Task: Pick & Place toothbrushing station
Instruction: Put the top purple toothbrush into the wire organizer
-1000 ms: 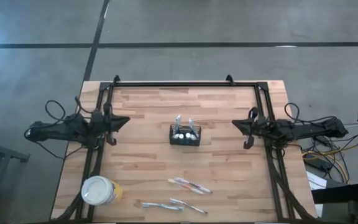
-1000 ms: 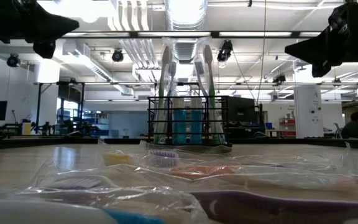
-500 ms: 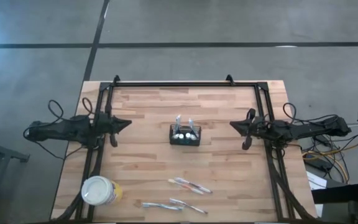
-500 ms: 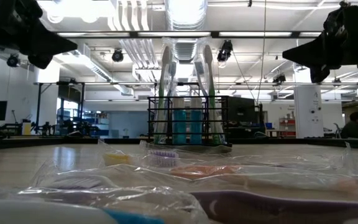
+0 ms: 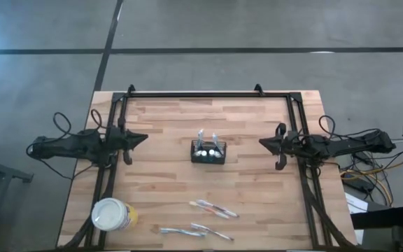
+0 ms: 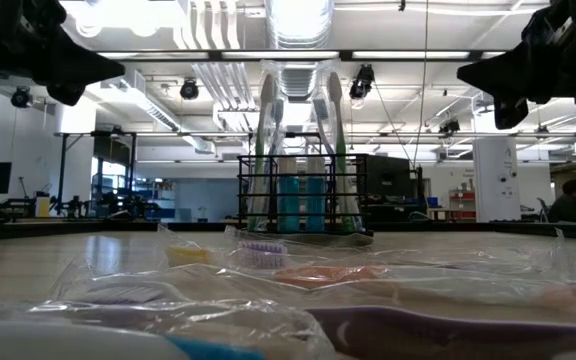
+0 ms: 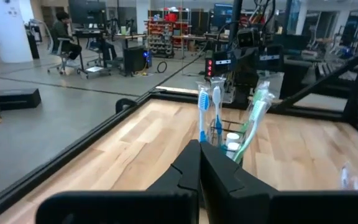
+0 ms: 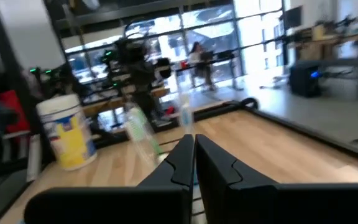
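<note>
The black mesh caddy [image 5: 208, 152] stands upright on its base at the middle of the wooden table, with several toothbrushes standing in it. It also shows in the low view [image 6: 293, 195] and the left wrist view [image 7: 225, 138]. My left gripper [image 5: 144, 138] hovers to the caddy's left, shut and empty, its fingers pointing at the caddy [image 7: 199, 144]. My right gripper [image 5: 262, 142] hovers to the caddy's right, shut and empty [image 8: 193, 138]. Both are well above the table in the low view.
A round white tub with a yellow label [image 5: 110, 214] stands at the near left corner. Several wrapped toothbrushes [image 5: 213, 208] lie near the table's front edge. A black frame rail [image 5: 208, 94] runs along the far edge and both sides.
My left gripper has sunk a little and tipped its fingertips slightly downward. Both grippers stay shut, and the caddy has not moved.
</note>
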Robot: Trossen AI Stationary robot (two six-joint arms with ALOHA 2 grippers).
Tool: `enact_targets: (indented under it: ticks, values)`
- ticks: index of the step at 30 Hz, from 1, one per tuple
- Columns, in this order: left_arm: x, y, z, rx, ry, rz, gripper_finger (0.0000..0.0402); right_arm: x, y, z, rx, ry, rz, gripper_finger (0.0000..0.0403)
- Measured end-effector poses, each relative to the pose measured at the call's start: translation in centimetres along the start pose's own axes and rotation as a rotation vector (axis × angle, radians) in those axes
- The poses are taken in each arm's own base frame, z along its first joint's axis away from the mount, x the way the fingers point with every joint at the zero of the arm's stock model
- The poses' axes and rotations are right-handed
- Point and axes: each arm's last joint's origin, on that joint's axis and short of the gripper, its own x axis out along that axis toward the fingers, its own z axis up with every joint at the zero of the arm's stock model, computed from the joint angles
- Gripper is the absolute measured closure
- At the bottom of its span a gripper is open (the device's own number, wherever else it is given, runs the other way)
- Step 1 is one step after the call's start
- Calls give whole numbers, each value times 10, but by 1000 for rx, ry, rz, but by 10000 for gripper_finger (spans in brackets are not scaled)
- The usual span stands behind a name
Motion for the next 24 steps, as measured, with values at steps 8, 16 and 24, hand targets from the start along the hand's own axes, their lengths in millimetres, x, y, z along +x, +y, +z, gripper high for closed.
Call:
enact_targets:
  ticks: [8,16,24]
  values:
    - [0,0,-1,60,2,-3,375,14,6,2,68,124,6,390]
    - [0,0,-1,58,2,-3,370,54,30,28,34,430,-94,390]
    - [0,0,-1,46,2,-3,369,102,75,45,14,851,-81,385]
